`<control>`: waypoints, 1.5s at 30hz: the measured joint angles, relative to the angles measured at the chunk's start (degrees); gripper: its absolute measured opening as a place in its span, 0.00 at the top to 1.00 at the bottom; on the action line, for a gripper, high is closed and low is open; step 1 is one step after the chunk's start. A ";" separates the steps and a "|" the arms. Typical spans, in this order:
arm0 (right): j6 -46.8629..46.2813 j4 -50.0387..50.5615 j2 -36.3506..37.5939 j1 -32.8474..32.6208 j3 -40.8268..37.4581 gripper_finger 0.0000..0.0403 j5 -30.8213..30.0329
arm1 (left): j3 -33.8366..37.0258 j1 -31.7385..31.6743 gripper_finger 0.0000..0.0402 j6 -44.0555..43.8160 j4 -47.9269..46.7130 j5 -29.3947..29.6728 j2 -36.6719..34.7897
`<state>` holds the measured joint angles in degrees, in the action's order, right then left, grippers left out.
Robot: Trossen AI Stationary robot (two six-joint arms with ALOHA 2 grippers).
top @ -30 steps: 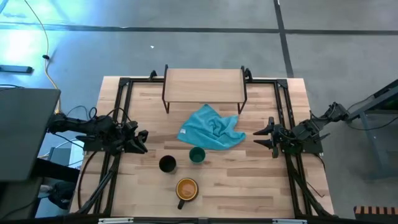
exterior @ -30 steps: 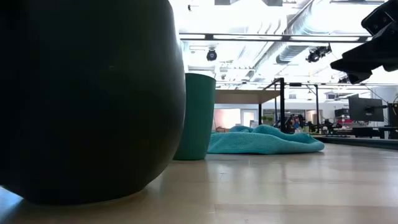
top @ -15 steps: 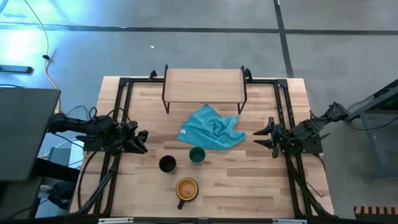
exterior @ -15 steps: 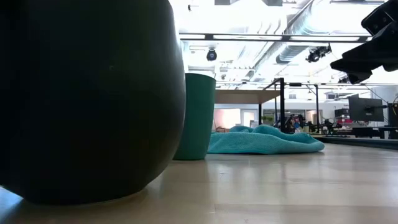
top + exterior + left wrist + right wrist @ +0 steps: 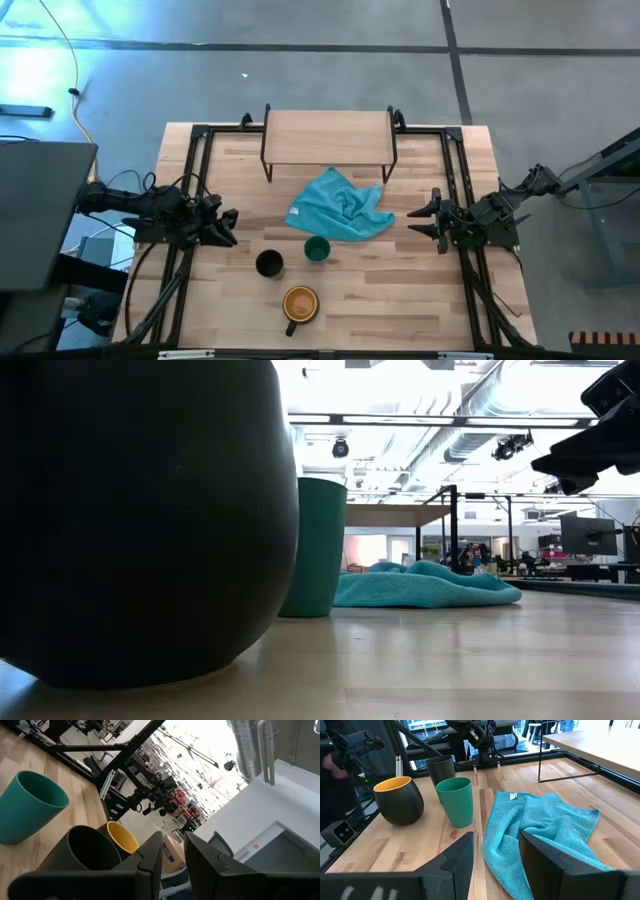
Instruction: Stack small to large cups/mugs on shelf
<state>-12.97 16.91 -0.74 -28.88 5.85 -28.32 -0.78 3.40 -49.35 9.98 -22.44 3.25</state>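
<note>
Grey concrete floor surrounds the wooden tabletop [image 5: 420, 300], which fills the middle of the high view. At the upper centre of the tabletop stands the shelf [image 5: 328, 137], its light board bare, so no cup has been placed yet and the task looks to be at its very start.

Below the shelf, near the middle of the frame, lies a crumpled teal cloth [image 5: 340, 207]; it sits between the shelf and the cups and seems to be clutter the arms will likely have to reach over or around.

The three cups stand upright and apart in the lower centre. The dark mug [image 5: 300, 304], yellow-orange inside, is lowest in the frame; the black cup [image 5: 269, 263] is above and to its left; the small teal cup [image 5: 317, 249] is to the right of the black one, just below the cloth's edge. Being separate and mouth-up, they look easy to grasp by the rim or side.

At the left edge of the tabletop waits the left gripper [image 5: 226, 227], its fingers parted a little and holding nothing. At the right edge waits the right gripper [image 5: 422, 220], fingers spread wider, also empty and touching nothing.
</note>
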 joint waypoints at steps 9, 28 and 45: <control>0.00 -0.01 -0.01 -0.01 0.02 0.63 -0.02 | -0.02 0.00 0.83 0.00 -0.02 0.00 0.02; 0.00 -0.01 0.01 0.01 0.02 0.63 -0.02 | -0.04 -0.02 0.83 50.94 -1.81 5.25 0.02; 4.90 -0.01 0.01 -0.01 0.02 0.63 0.00 | 0.24 -0.07 0.83 57.92 -1.62 21.33 0.39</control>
<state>-8.07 16.91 -0.73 -28.88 5.87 -28.32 -0.54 3.33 8.58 8.36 -1.10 3.64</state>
